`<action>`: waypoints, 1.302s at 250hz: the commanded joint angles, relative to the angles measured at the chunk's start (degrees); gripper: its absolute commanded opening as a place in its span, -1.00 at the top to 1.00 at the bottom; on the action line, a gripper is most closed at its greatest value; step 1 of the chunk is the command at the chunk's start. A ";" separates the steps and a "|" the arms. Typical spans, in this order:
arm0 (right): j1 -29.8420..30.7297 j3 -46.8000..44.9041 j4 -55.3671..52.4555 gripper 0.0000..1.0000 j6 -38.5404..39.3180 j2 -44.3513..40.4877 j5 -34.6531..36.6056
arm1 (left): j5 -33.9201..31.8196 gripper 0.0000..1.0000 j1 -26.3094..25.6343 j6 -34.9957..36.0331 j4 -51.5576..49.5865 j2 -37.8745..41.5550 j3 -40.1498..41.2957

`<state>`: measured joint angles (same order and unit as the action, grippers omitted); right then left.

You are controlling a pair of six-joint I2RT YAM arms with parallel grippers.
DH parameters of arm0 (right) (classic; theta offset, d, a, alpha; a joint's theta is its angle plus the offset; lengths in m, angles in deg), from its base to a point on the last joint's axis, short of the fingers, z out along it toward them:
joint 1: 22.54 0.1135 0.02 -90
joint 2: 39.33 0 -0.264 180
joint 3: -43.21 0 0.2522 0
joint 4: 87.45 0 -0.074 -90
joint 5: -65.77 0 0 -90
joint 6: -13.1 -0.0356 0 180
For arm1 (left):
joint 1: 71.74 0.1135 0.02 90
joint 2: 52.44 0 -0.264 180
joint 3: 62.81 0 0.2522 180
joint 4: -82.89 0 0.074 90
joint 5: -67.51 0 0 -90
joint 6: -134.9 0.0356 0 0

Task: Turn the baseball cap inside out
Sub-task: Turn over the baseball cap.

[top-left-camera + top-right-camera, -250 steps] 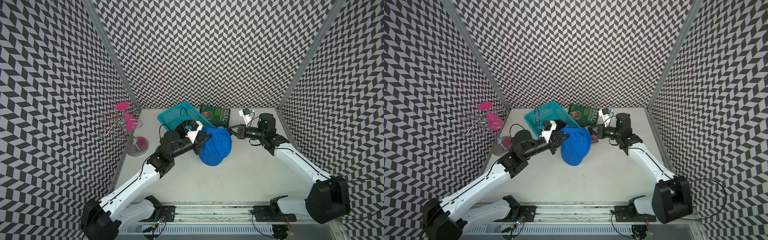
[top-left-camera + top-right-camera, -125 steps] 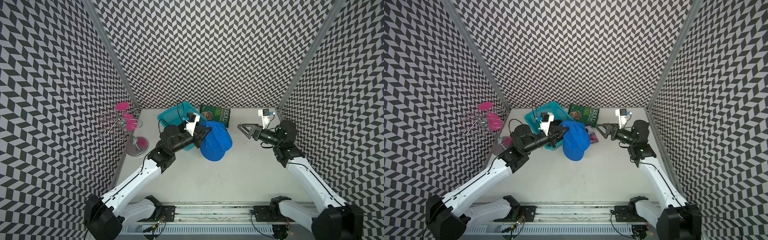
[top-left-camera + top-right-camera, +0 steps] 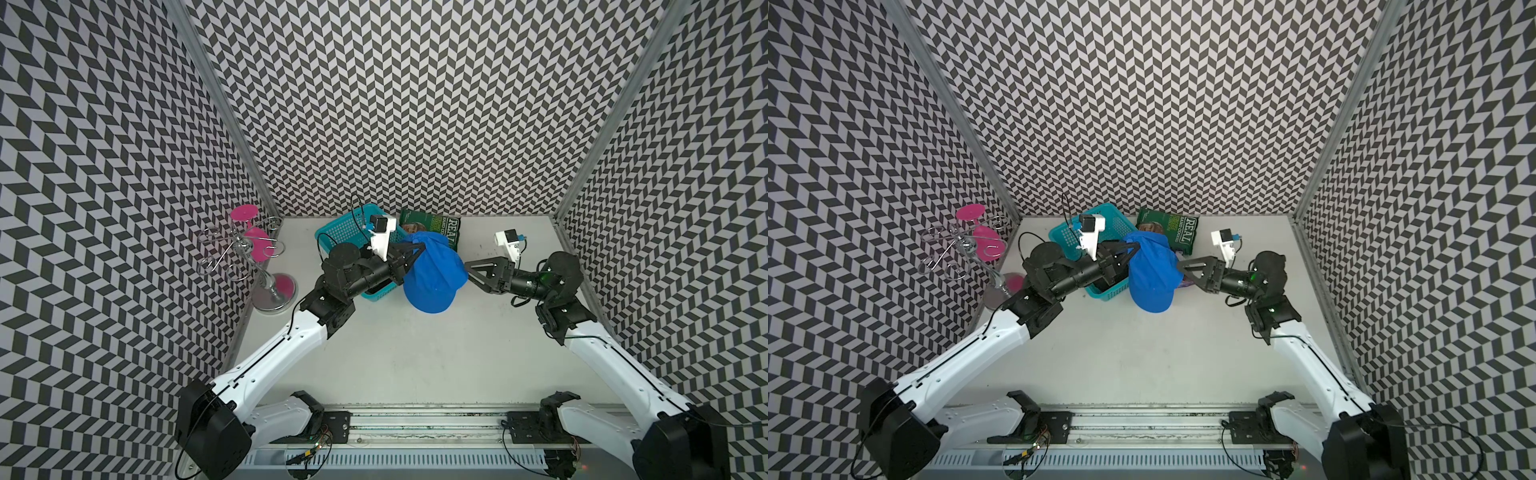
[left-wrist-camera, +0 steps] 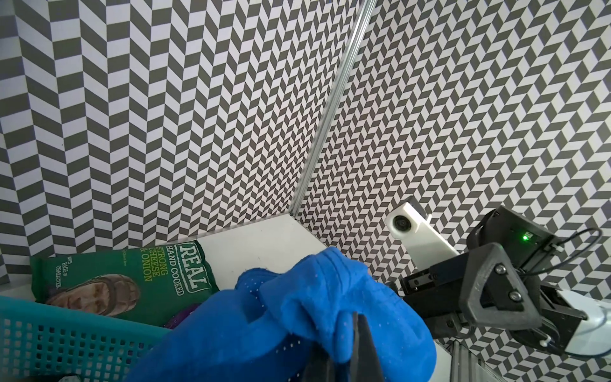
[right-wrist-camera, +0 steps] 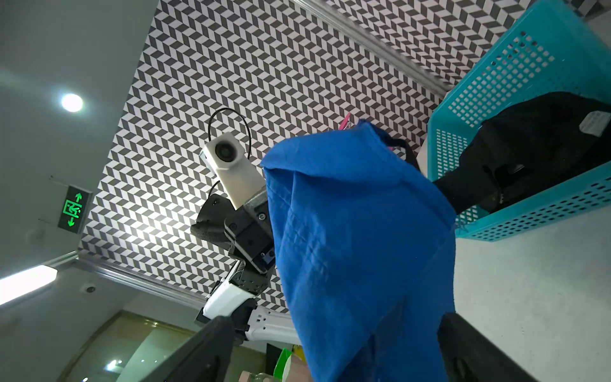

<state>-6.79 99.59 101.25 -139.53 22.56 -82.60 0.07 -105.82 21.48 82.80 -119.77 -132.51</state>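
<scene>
Left pincer [image 3: 419, 252] pinches blue cap [image 3: 434, 276] (right pincer [image 3: 468, 271] gaping beside it).

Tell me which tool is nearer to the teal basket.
Left. The left tool is shut on the blue cap just beside the basket, its arm reaching across the basket. The right tool stands open on the cap's far side, apart from the basket.

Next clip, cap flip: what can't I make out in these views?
1. Right tool touching the cap or not: depth is hard to judge from above.
2. Dark item in the basket: left arm covers it from above; unidentifiable.
3. Purple thing: mostly under the cap.
</scene>
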 commanded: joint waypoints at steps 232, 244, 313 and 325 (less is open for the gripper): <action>1.79 3.91 -0.71 1.00 6.69 7.13 12.17 | 2.67 1.00 1.17 -4.62 1.28 5.50 2.07; 1.77 3.63 -5.13 1.00 10.65 8.25 12.84 | 2.66 1.00 1.32 -4.66 0.94 5.79 1.97; 1.66 0.20 -11.52 1.00 16.39 8.93 16.41 | 3.18 1.00 1.74 -3.54 -1.23 5.55 2.06; 1.49 1.25 -14.34 0.84 18.71 8.06 18.10 | 3.36 1.00 1.74 -2.87 -1.90 5.17 2.00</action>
<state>-4.58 100.66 94.97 -127.34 31.91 -70.52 3.37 -104.93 16.98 77.40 -115.70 -129.39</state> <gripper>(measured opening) 0.052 0.048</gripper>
